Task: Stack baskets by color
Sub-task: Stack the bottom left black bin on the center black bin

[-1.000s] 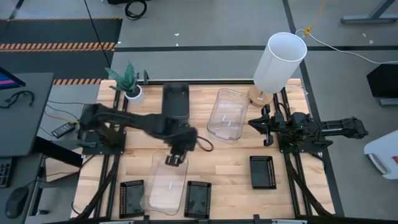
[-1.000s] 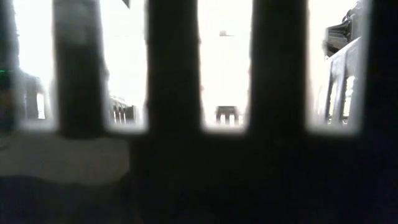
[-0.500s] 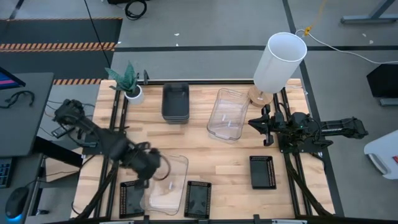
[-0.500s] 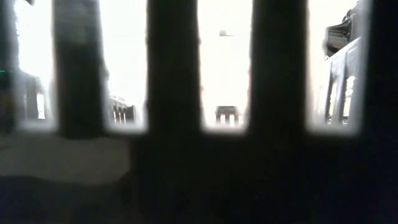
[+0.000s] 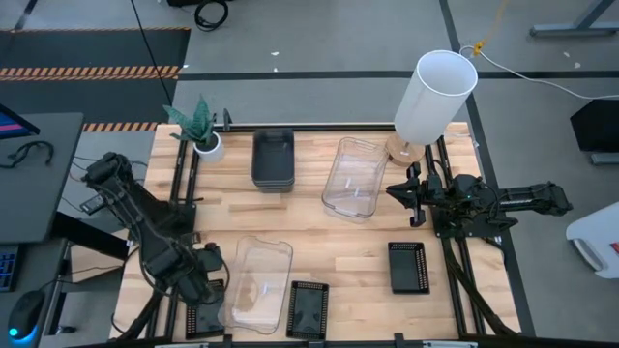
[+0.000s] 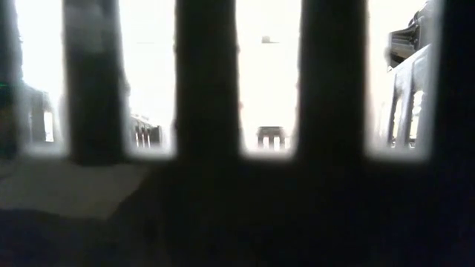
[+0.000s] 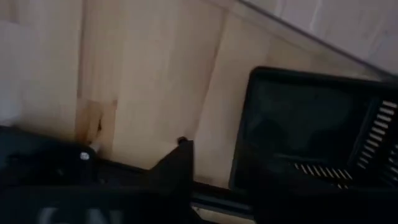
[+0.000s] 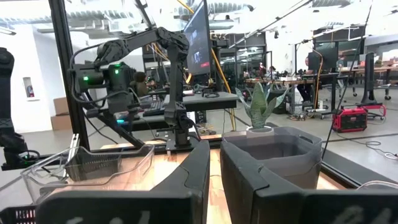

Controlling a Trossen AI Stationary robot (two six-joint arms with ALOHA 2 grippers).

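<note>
Low on the left of the overhead frame, my left jaws hang just above the upper end of the nearest black basket, which lies flat on the worktop beside the rail; my wrist camera shows that basket's rim and slotted wall close ahead, apart from my dark finger, so I judge nothing is in hand; these jaws are about a third open.

What the coming move turns on is how this basket lies: its long axis runs up and down the frame, roughly in line with my reach, so I would take it by the short near wall.

Just to its right stands a clear basket, and beyond that, at lower centre, the second black basket, also lengthwise up the frame; the clear one sits between the two, so any carry across has to clear its rim.

A third black basket lies at lower right, well apart from me and nearer my right arm; the right jaws wait at the right edge, drawn close together on nothing, pointing towards the other clear basket at upper centre.

At upper centre-left the grey baskets already sit nested; the black ones and the clear ones are still apart, so most of the sorting is left.
</note>
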